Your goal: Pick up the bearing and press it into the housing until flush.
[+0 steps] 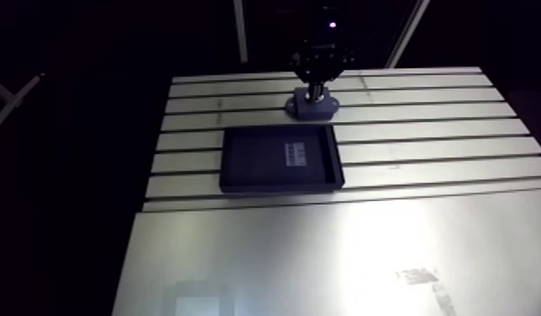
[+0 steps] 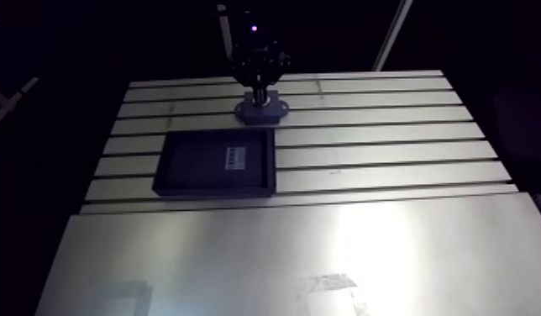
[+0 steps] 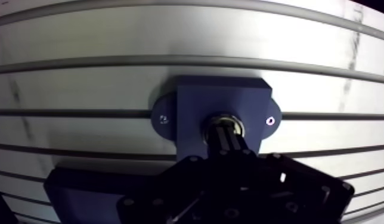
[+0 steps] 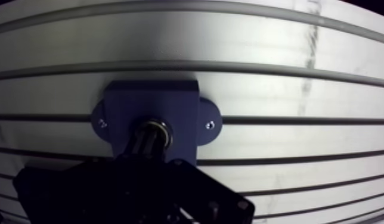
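A dark blue housing [image 3: 224, 95], a block with two screwed ears, sits on the slotted table [image 1: 425, 126] near its far edge. A metal bearing [image 3: 235, 122] shows as a shiny ring in the housing's round bore. My gripper [image 3: 225, 134] stands straight over that bore, its two fingers pressed together into one narrow dark column whose tip meets the bearing's middle. How deep the bearing sits in the bore is hidden by the fingers. In the arm view the gripper [image 1: 317, 86] comes down onto the housing [image 1: 312, 107].
A shallow black tray [image 1: 282, 186] with a small white label inside lies just in front of the housing. Nearer the camera a smooth metal plate [image 1: 324, 252] covers the table, with a tape mark [image 1: 418, 276] at its right.
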You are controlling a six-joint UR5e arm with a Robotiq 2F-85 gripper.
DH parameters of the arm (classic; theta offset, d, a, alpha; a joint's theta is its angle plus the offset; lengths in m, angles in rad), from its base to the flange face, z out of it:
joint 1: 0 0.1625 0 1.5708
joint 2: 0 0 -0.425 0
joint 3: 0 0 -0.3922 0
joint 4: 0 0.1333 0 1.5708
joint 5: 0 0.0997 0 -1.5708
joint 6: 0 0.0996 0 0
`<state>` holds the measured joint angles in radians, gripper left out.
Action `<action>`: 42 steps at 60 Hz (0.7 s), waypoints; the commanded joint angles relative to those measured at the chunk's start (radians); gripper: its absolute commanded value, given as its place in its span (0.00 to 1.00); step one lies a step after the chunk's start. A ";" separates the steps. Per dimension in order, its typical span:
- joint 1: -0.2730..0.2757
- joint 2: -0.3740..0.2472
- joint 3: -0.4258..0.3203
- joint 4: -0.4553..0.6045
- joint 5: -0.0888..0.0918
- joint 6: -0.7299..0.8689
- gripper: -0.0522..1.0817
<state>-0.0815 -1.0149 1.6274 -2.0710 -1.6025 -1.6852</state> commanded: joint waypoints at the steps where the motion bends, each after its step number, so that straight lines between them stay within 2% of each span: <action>1: 0.000 0.002 0.001 0.001 0.000 0.000 1.00; 42: 0.000 0.008 -0.002 -0.001 0.002 0.000 1.00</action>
<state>-0.0813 -1.0105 1.6251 -2.0717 -1.6021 -1.6855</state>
